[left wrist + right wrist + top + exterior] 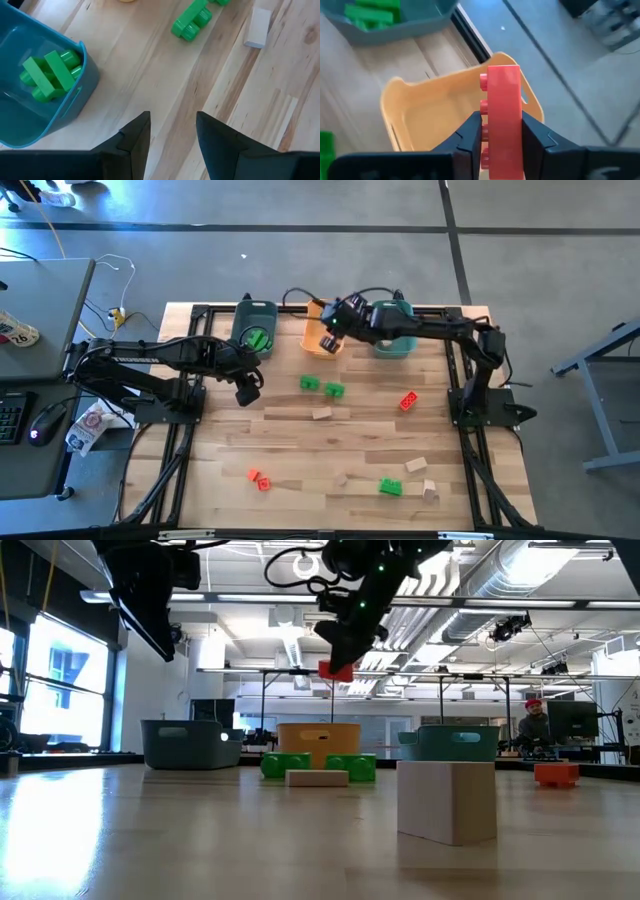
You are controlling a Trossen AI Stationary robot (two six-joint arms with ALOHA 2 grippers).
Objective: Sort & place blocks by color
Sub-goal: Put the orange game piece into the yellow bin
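Hovering above the orange bin [435, 115], right end effector [501, 137] grips a red block [503, 120].

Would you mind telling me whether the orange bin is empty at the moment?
Apparently empty: the right wrist view shows the orange bin with a bare floor, though the held red block hides part of it.

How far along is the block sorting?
Early. Green blocks already lie in the left bin. The right end effector grips a red block above the orange bin. Some ten blocks remain on the table, like the tan one.
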